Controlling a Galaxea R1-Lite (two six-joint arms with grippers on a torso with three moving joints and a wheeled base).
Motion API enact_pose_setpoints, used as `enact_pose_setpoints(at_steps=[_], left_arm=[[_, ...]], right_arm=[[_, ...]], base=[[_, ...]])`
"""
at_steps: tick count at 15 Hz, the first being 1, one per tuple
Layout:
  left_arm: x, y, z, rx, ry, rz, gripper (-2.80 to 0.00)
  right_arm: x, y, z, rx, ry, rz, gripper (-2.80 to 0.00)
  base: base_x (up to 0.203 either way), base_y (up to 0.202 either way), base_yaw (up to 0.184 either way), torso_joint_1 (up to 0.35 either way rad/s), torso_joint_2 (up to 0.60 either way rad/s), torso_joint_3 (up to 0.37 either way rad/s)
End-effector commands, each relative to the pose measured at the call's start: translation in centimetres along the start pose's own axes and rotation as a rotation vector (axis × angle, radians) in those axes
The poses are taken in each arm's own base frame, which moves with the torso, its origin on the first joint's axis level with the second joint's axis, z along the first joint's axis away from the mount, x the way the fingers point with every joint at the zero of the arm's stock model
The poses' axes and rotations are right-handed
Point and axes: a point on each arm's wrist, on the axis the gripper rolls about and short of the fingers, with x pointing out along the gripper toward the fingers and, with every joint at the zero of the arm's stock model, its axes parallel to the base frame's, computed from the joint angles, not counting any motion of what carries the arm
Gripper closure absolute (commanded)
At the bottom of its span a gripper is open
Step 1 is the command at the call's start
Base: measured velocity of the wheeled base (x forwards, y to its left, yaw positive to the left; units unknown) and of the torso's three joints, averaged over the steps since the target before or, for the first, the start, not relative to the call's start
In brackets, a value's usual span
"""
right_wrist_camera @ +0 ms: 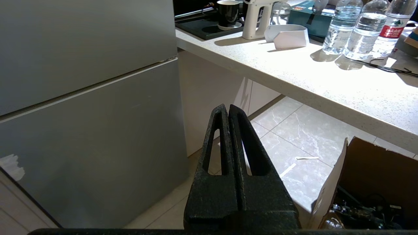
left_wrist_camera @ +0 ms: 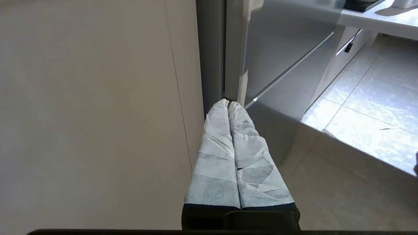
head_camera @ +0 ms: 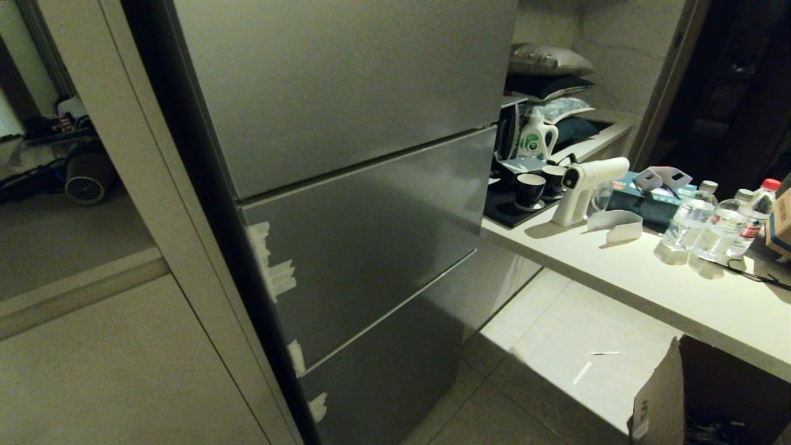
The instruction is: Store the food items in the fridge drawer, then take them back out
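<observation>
Nearest, the left claw, wrapped in pale cloth, and the bare black right claw hang pressed closed, holding nothing. Beyond, the grey steel fridge is closed, hiding drawer and food; its smooth, handleless panels look slippery, likely best gripped by an edge.

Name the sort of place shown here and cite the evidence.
Probably a home kitchen: a grey steel fridge with closed drawer fronts, a pale countertop beside it carrying cups and water bottles, and a tiled floor.

Home kitchen: fridge, countertop.
</observation>
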Motion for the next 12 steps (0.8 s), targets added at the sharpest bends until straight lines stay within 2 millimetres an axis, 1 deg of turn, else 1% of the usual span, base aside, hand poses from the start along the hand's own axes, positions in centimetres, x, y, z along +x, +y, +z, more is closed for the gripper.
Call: enact_pose_setpoints(at_steps=[1, 3, 6, 9, 12], left_arm=[[-0.6, 0.0, 3.0, 0.012, -0.063, -0.022, 0.0], [0.4, 0.1, 4.4, 0.011, 0.006, -0.046, 0.0], [3.0, 0.1, 5.8, -0.006, 0.171, -0.071, 0.0], [6.3, 0.1, 6.5, -0.047, 0.312, -0.077, 0.0], [9.7, 0.1, 6.6, -0.083, 0.397, -0.075, 0.0]], right_arm=[[0.2, 0.0, -0.9, 0.001, 0.029, 0.0, 0.0], [0.2, 0.0, -0.9, 0.001, 0.029, -0.001, 0.0], [0.2, 0.0, -0.9, 0.001, 0.029, 0.0, 0.0], [0.2, 0.0, -0.9, 0.001, 0.029, 0.0, 0.0], [0.2, 0.0, -0.9, 0.001, 0.029, 0.0, 0.0]], base=[[0.0, 0.0, 0.0, 0.0, 0.0, 0.0], [0.0, 0.0, 0.0, 0.0, 0.0, 0.0], [0.0, 0.0, 0.0, 0.0, 0.0, 0.0], [0.0, 0.0, 0.0, 0.0, 0.0, 0.0], [0.0, 0.0, 0.0, 0.0, 0.0, 0.0]])
